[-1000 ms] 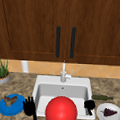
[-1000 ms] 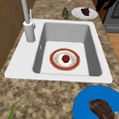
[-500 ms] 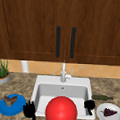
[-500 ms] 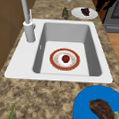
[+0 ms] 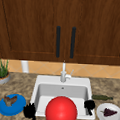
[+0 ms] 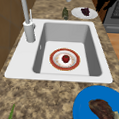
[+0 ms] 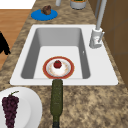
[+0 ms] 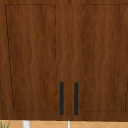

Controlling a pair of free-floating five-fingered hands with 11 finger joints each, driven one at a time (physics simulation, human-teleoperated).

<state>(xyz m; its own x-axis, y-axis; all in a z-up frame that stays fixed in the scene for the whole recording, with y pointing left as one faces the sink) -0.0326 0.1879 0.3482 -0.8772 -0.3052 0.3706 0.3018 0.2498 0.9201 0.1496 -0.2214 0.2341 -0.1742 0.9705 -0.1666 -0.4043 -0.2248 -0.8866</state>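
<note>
The white plate (image 5: 103, 118) with the grapes (image 5: 109, 112) sits on the counter at the sink's right front corner, and your right hand (image 5: 89, 105) hangs just to its left, over the right front rim of the sink (image 5: 40, 81). It is apart from the plate and holds nothing. How far open it is you cannot tell from these views. The plate lies to that hand's right and slightly toward you. Behind both, the green bottle (image 5: 102, 97) lies flat with its long axis running left to right, away from the sink rim. Your left hand (image 5: 30, 111) floats at the sink's left front corner with its fingers mostly curled in and empty. The blue plate (image 5: 17, 108) carrying the piece of meat (image 5: 10, 100) is just to its left. A red ball (image 5: 61, 111) shows between the two hands. Down in the basin a red-rimmed plate (image 6: 53, 60) holds a small red fruit (image 6: 65, 58).
</note>
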